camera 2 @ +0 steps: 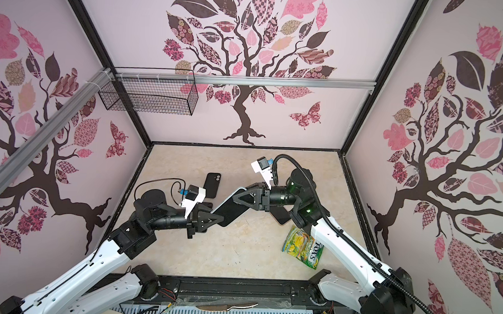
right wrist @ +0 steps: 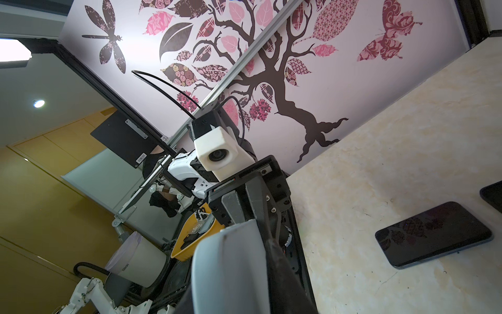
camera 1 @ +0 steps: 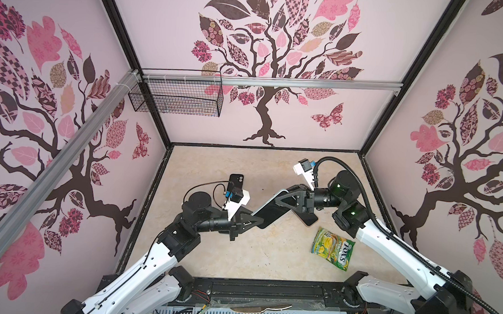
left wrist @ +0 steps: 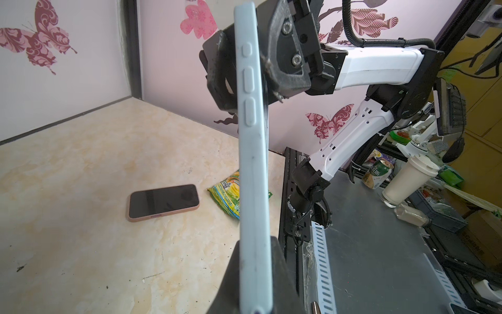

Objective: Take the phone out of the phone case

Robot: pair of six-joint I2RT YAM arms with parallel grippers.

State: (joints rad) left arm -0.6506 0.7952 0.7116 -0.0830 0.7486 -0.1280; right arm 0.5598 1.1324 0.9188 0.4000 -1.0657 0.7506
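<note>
Currently phone case [left wrist: 254, 163] is clamped at one end by left gripper [camera 1: 254, 220], with right gripper [camera 1: 282, 197] opening around the other; rim is judged flexible, best peeled at a corner.

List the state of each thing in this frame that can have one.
Blue-cased phone: in its case, held off the table at one end.
Left hand: shut on the blue-cased phone.
Right hand: opening around its other end.
Pink-cased phone: flat on the table, screen up, dark.
Black phone: flat, back up.
Candy bag: lying flat.
</note>
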